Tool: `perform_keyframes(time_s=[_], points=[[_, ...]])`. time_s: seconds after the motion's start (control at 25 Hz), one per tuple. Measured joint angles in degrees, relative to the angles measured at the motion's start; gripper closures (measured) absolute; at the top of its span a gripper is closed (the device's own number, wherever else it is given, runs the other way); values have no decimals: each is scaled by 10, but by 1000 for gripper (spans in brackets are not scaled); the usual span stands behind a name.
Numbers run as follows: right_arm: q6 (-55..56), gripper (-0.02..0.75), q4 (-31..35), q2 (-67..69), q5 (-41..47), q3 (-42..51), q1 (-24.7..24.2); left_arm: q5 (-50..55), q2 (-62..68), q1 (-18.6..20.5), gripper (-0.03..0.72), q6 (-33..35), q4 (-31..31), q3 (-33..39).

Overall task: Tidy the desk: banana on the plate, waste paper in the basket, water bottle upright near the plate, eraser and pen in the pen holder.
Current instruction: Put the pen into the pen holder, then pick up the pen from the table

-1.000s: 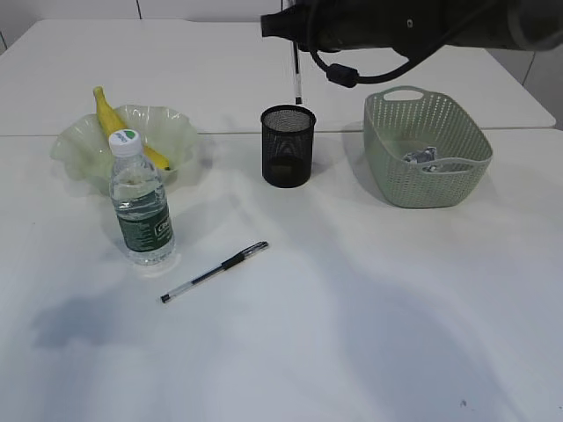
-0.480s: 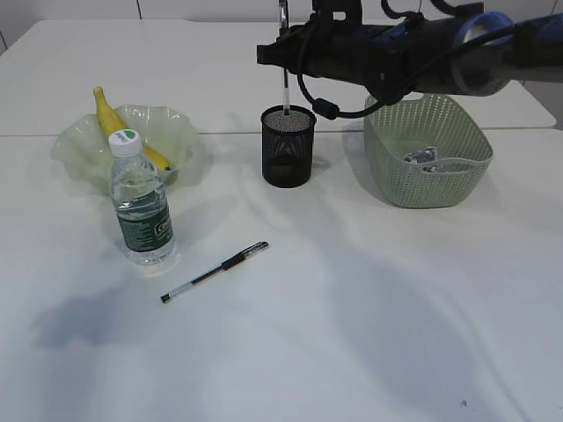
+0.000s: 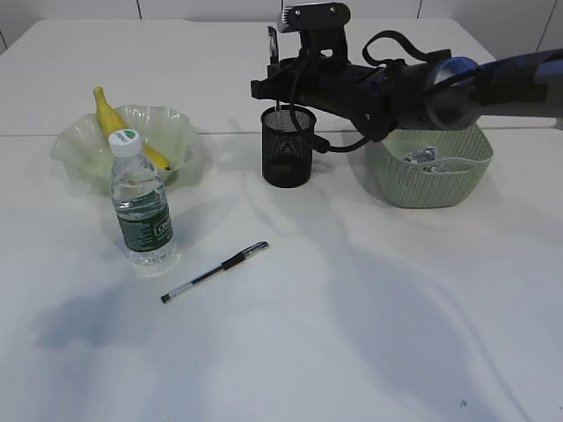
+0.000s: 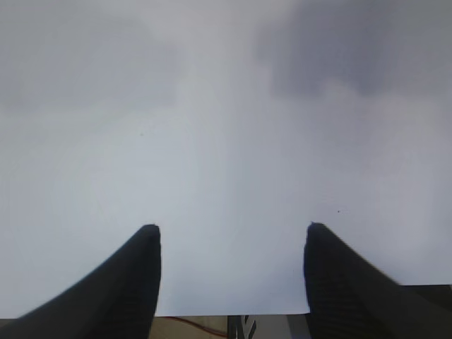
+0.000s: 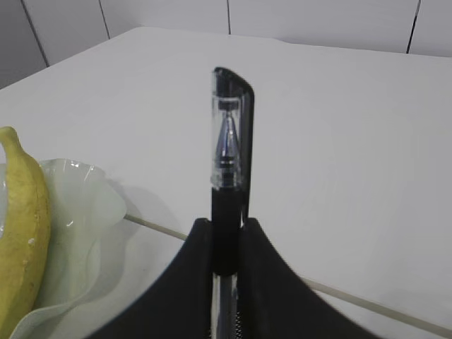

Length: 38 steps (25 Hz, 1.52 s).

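Note:
My right gripper [image 3: 279, 88] is shut on a clear pen with a black grip [image 5: 227, 155] and holds it upright, its lower end inside the black mesh pen holder [image 3: 288, 154]. A second pen [image 3: 214, 272] lies on the table in front of the holder. The water bottle [image 3: 141, 200] stands upright next to the pale green plate [image 3: 75, 149]. The banana [image 3: 119, 125] lies on the plate. Crumpled paper [image 3: 420, 157] sits in the green basket [image 3: 427, 180]. My left gripper [image 4: 229, 229] is open over bare table. No eraser shows.
The right arm stretches from the right across the basket to the holder. The table's near edge shows at the bottom of the left wrist view [image 4: 226, 315]. A seam between two tabletops [image 3: 220, 134] runs behind the plate and holder.
The right arm has come down and the held pen has gone from above the holder to partly inside it. The bottle, loose pen, banana and basket have not moved.

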Motion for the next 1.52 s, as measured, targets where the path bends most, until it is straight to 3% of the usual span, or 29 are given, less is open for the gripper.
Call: perform_keyframes(time_s=[0.24, 0.56, 0.8, 1.36, 1.52], points=[[-20, 683, 0, 2, -2, 0, 0, 0, 0, 0, 241, 0, 0, 0], [-21, 491, 0, 2, -6, 0, 0, 1, 0, 0, 241, 0, 0, 0], [-21, 474, 3, -2, -2, 0, 0, 7, 0, 0, 241, 0, 0, 0], [-24, 474, 24, -203, 414, 0, 0, 12, 0, 0, 241, 46, 0, 0], [-82, 473, 62, -260, 568, -1, 0, 9, 0, 0, 241, 91, 0, 0]])
